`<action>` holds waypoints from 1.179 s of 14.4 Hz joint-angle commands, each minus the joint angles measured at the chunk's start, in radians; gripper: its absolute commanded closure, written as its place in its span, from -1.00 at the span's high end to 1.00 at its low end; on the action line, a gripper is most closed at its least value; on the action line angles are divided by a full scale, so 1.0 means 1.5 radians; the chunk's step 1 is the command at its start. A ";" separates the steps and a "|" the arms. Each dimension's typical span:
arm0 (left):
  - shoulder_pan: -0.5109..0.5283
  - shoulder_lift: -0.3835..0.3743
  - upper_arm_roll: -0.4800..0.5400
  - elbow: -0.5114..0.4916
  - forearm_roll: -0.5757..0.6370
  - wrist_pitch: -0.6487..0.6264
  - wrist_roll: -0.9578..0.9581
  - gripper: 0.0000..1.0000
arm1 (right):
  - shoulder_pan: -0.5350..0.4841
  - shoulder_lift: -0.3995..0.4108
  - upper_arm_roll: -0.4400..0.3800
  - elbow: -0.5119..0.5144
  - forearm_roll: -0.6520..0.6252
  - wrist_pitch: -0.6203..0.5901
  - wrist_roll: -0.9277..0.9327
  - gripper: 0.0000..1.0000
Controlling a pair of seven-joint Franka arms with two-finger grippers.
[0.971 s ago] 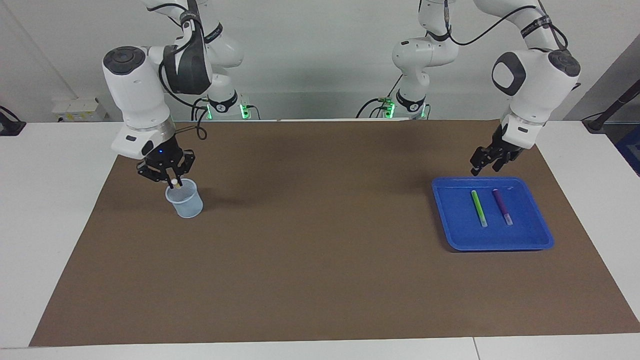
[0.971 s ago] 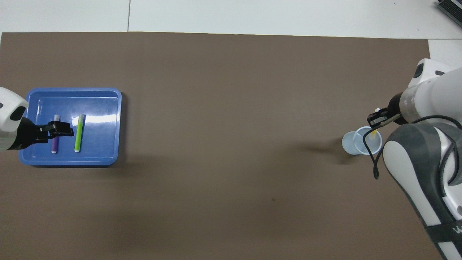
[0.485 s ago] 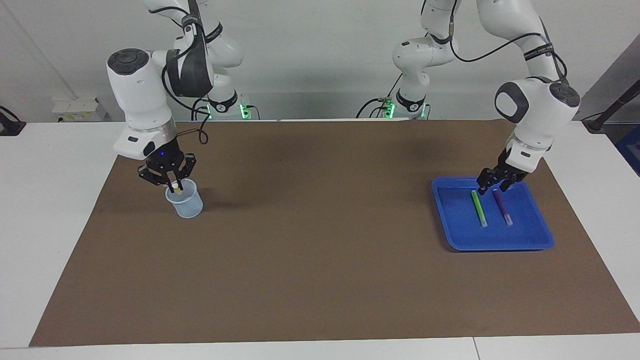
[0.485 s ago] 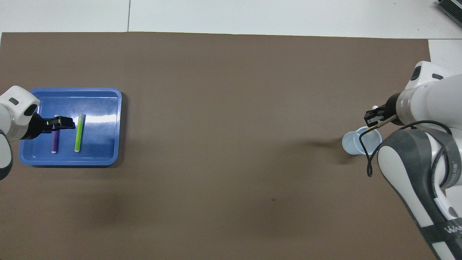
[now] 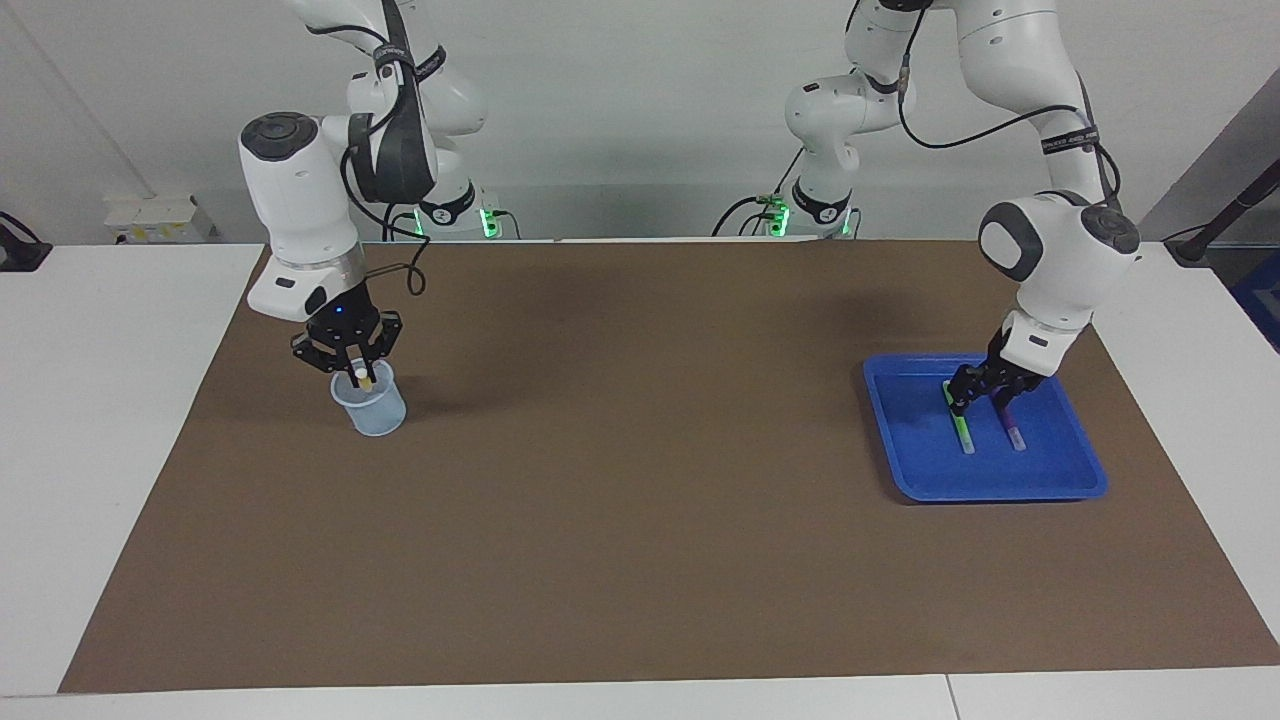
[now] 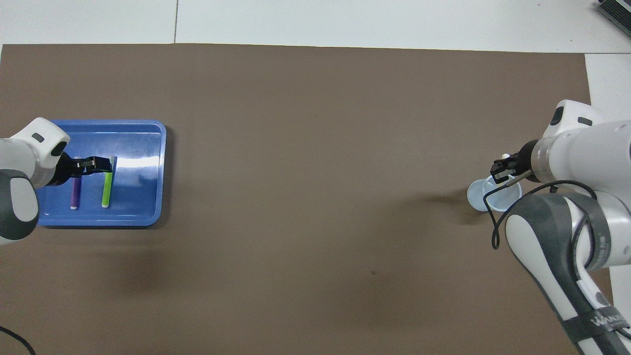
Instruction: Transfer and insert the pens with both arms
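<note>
The right gripper (image 5: pixel 357 372) is closed on the yellow pen (image 5: pixel 362 377) over the cup (image 5: pixel 371 405). The left gripper (image 5: pixel 978 397) – fingers unreadable – is at the green pen (image 5: pixel 962 430) in the blue tray (image 5: pixel 1000 482), beside the purple pen (image 5: pixel 1011 430). Light, rigid, slippery – best gripped mid-barrel

Probably lab, robot arms (image 5: pixel 300 200), bare table (image 5: pixel 120 400)

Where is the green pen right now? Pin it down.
The green pen lies in the blue tray at the left arm's end of the table, beside the purple pen, with the left gripper down over its end away from the robot.
</note>
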 commanded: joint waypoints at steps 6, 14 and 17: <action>0.005 0.031 -0.003 -0.001 0.012 0.028 0.014 0.42 | -0.031 -0.038 0.007 -0.048 -0.007 0.011 -0.014 0.97; 0.003 0.053 -0.004 -0.013 0.012 0.052 0.010 0.38 | 0.010 -0.048 0.014 0.071 0.062 -0.129 0.035 1.00; 0.002 0.054 -0.004 -0.014 0.012 0.055 0.008 -0.08 | 0.034 -0.044 0.014 0.081 0.081 -0.122 0.115 1.00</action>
